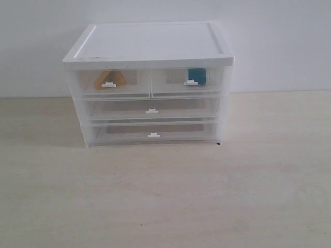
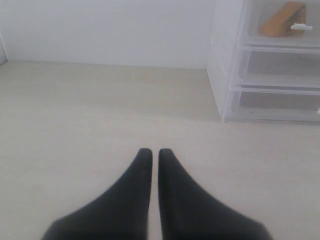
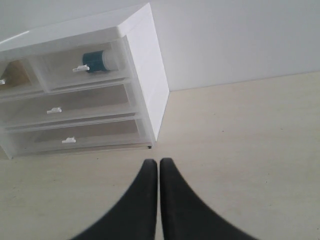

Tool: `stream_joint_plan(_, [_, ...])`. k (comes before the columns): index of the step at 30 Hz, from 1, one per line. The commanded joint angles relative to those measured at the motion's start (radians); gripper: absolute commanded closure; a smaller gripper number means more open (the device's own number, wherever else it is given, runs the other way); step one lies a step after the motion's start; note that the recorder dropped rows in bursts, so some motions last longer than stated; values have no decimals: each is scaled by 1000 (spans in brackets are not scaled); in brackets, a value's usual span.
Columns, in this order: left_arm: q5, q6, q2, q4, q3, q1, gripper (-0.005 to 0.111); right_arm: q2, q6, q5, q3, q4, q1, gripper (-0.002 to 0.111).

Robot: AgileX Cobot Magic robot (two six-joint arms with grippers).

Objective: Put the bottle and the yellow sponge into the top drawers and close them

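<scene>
Black fingers (image 2: pixel 135 200) of the left gripper (image 2: pixel 155 154) fill the near edge of the left wrist view. They are pressed together with only a hairline slit between the tips, and they pinch nothing. The right gripper (image 3: pixel 158 163) looks the same in its own view, tips together and empty. Both hang over bare tabletop (image 1: pixel 165 196), well apart from the drawer unit (image 1: pixel 224 113), with nothing lying between them and it. Only the wrist views show the grippers.

The unit stands toward the back of the tabletop under a flat white lid (image 1: pixel 150 44). In the exterior view the left top drawer (image 1: pixel 135 85) holds the yellow sponge (image 1: pixel 115 77), which leans at a tilt behind the clear front. The right top drawer (image 1: pixel 214 82) holds the bottle (image 1: pixel 197 76). Both drawers sit flush with the frame, pushed fully in, each with a small white handle tab (image 1: pixel 108 84). Below them the two full-width drawers (image 1: pixel 119 108) are also pushed in.

From the left wrist the sponge (image 2: pixel 282 17) shows at the frame's corner, and the bottle cannot be seen. From the right wrist the bottle (image 3: pixel 95 61) appears to lie on its side, with teal body and white cap, and only a faint tan patch shows in the neighbouring drawer.

The tabletop is pale, lightly grained wood. A plain white wall (image 1: pixel 279 41) rises behind the unit.
</scene>
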Motion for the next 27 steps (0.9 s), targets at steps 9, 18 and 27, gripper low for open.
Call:
stream_joint_plan(9, [1,0,-3,5,3,3,103,-4,-61,-17,7,3,-5,108])
stream_joint_plan(18, [1,0,-3,5,3,3,103,-37,-182,-22,7,-21,-43,108])
stream_joint_plan(27, [1,0,-3,5,3,3,103,-195,-182,164,7,-34,-140,108])
